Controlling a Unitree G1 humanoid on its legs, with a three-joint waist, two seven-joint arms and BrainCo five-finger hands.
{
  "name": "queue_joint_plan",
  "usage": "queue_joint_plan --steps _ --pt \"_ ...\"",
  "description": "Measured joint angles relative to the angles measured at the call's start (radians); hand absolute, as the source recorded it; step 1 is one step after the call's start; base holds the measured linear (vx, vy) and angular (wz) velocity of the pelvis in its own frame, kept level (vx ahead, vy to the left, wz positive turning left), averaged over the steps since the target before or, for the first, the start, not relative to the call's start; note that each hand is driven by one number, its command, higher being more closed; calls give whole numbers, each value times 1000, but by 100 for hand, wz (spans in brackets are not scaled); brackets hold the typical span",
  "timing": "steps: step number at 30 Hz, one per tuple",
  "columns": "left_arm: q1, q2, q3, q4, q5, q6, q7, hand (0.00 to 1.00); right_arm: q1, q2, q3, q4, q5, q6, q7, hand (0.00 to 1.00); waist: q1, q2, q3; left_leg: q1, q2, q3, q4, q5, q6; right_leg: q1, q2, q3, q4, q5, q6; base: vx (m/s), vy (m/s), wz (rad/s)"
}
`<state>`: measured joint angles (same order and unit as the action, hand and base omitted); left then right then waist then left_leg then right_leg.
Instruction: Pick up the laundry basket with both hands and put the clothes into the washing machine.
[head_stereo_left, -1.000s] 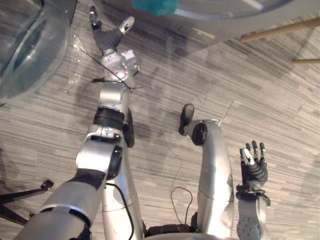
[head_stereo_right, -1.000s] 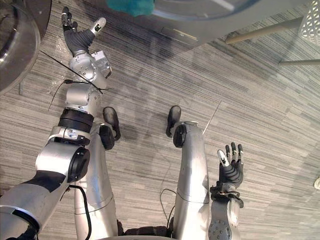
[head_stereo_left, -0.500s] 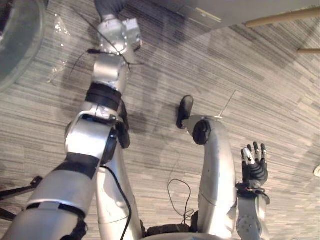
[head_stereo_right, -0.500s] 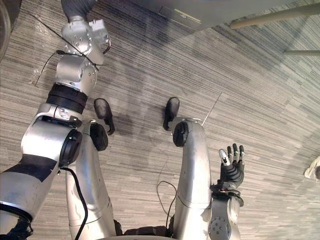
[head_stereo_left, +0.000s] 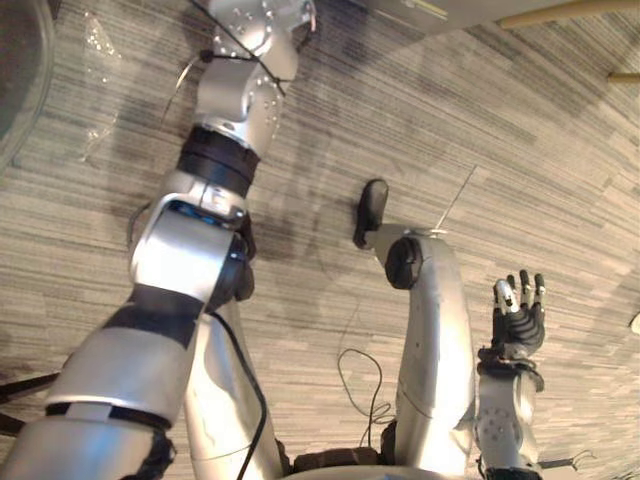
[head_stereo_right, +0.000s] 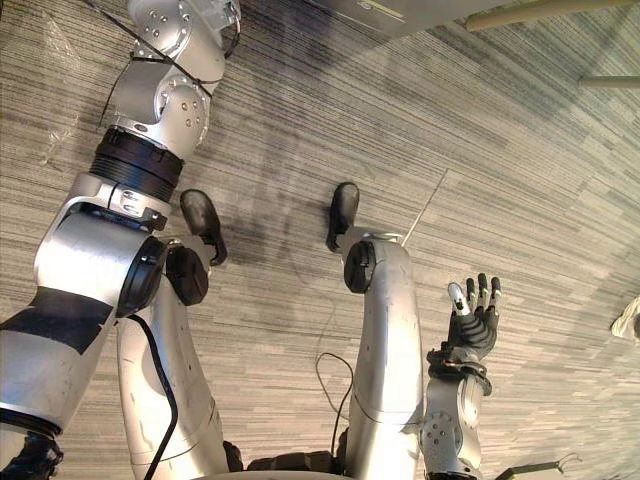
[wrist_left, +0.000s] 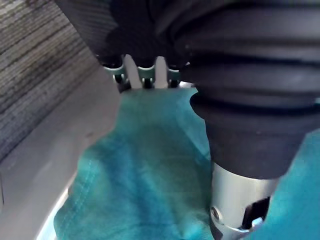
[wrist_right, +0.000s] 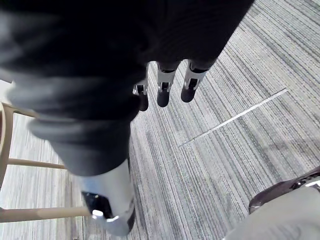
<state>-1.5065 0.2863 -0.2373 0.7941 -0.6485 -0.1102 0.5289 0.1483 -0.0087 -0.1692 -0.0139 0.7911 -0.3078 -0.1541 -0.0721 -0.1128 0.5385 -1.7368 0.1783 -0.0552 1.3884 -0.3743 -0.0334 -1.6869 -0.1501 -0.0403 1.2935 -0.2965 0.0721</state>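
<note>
**Left hand over teal cloth at washer's rim, right hand idle above open floor**

The left hand (wrist_left: 161, 70) hangs over the teal cloth (wrist_left: 145, 175). Its fingers are straight, and its thumb (wrist_left: 235, 200) stands apart from them. Whether the fingertips touch the fabric cannot be told. The cloth lies bunched directly beneath the hand, against the washing machine's grey rim (wrist_left: 55, 150), which runs along one side of the hand. Grey striped carpet shows beyond that rim.

The right hand (head_stereo_left: 518, 320) is raised beside the robot, fingers spread and holding nothing. Bare carpet floor (head_stereo_left: 520, 150) lies all around this hand, crossed by one thin pale seam (wrist_right: 235, 117). The nearest edges are well ahead of it: the machine's grey base (head_stereo_right: 400, 12) and a pale wooden leg (head_stereo_left: 560, 12). The round glass door (head_stereo_left: 15, 70) stands far off on the left arm's side. A small pale object (head_stereo_right: 628, 320) lies on the floor beyond the right hand, too small to identify.

A second ago the left hand showed spread open in the head views, short of the machine. The teal cloth was then at the top edge of those views. The camera has since tipped, and the left arm now reaches past that top edge. The right hand stays raised and open as before.
</note>
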Motion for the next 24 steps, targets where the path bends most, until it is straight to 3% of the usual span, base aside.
queue_joint_plan --steps 9,20,24 --pt "-56 12 -30 -8 -59 -34 -25 100 0 -3 -24 23 2 4 1 0 1 -2 1 -35 -2 19 22 -6 12 -33 -3 21 5 10 18 -10 34 -4" --pt "-65 45 -35 0 -65 -23 -44 100 0 -22 -24 37 0 6 5 0 1 -1 3 -36 -4 27 38 -8 15 -45 -7 34 33 7 24 -1 3 1" --pt "-61 86 -35 1 -64 4 -74 100 1 -22 -24 39 -6 7 9 0 -1 3 6 -35 -5 26 44 -5 18 -44 -7 37 46 7 24 -7 9 3"
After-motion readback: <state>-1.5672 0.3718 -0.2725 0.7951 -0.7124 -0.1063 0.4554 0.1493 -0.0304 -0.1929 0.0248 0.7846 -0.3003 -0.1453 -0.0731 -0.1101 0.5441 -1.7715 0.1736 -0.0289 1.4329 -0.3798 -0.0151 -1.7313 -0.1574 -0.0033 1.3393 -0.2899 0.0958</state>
